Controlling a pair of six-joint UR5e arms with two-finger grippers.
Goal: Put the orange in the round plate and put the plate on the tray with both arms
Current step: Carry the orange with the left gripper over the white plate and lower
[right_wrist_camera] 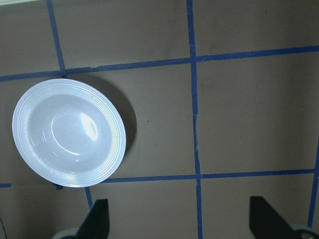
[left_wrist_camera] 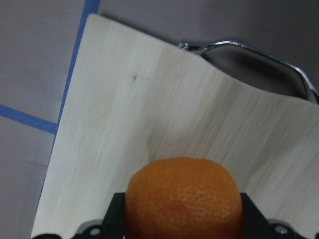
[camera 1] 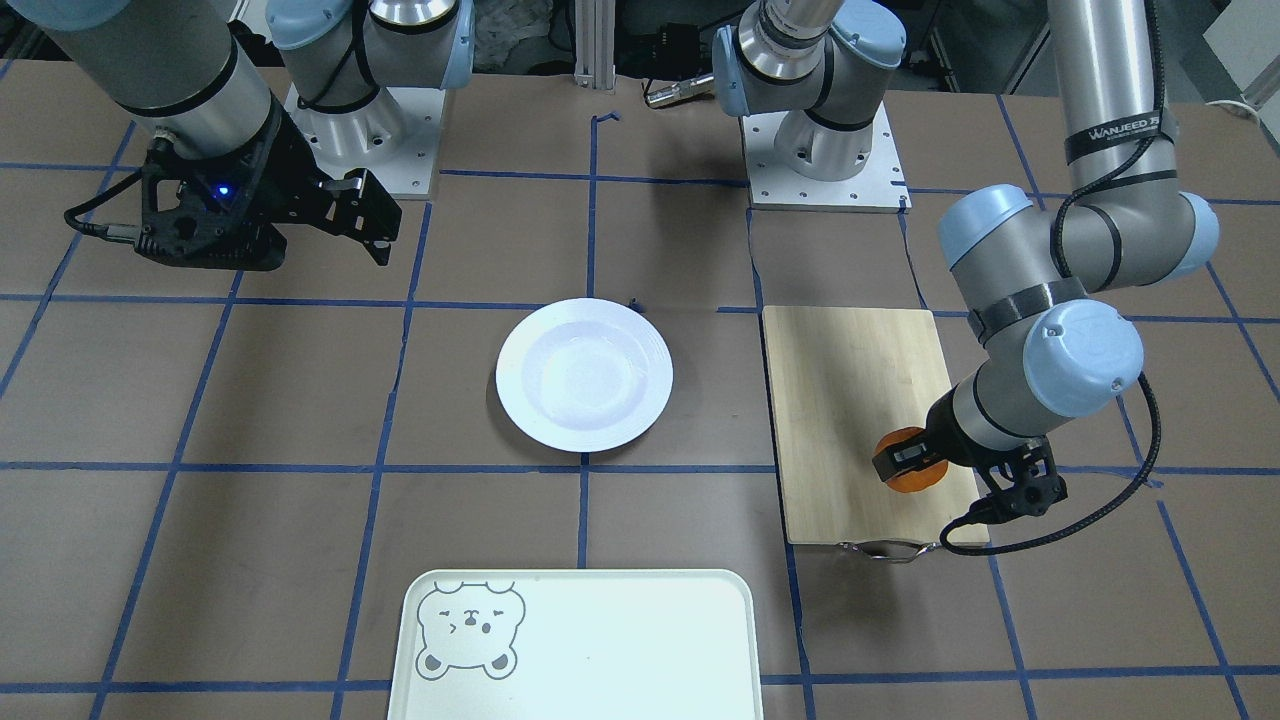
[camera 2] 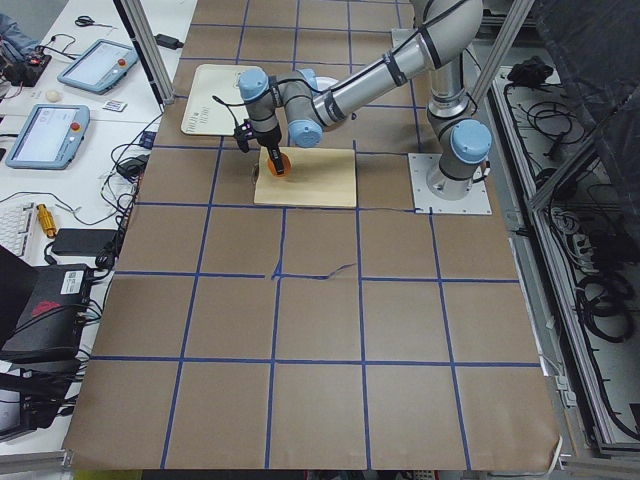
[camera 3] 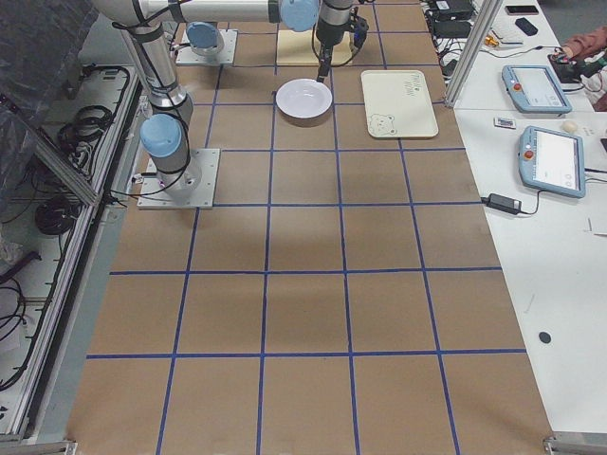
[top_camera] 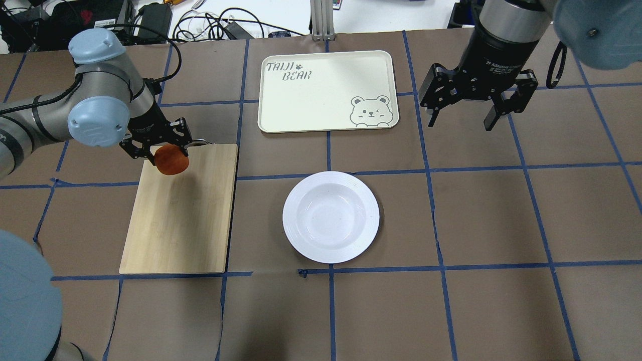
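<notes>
— Since the orange is asked after, where is it seen?
— It is clamped between the fingers of the left gripper, over the handle end of the bamboo cutting board. It is held clear of the board.
— How is the right gripper held?
— Its jaws are spread wide, above the table, beside the tray.
— And the round plate?
— It is set on the table, right of the board, apart from the tray.
</notes>
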